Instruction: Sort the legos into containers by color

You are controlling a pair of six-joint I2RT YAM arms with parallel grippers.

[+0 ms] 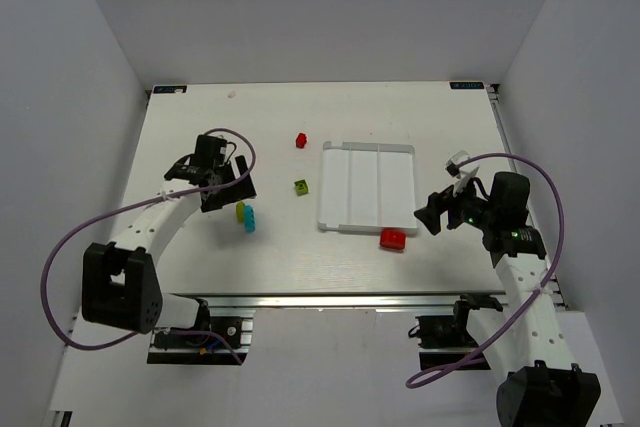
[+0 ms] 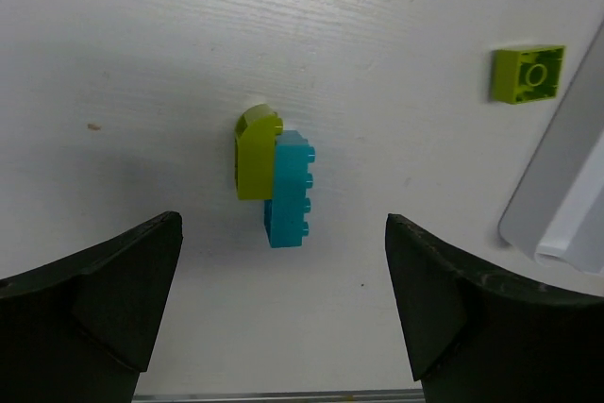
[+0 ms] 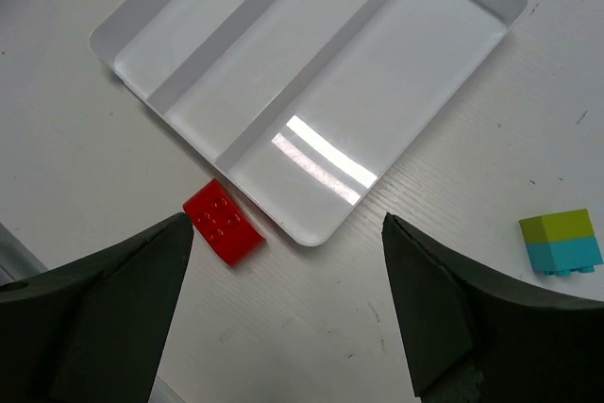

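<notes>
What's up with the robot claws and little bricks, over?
Left gripper, right gripper open, empty. Left above lime-green plastic brick touching cyan plastic brick. White three-compartment plastic tray holds none. Flat red brick at its corner; nothing blocking.

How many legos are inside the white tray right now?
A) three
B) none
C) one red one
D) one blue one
B: in the right wrist view all three compartments of the white tray are bare, and the red brick lies just outside its corner.
</notes>
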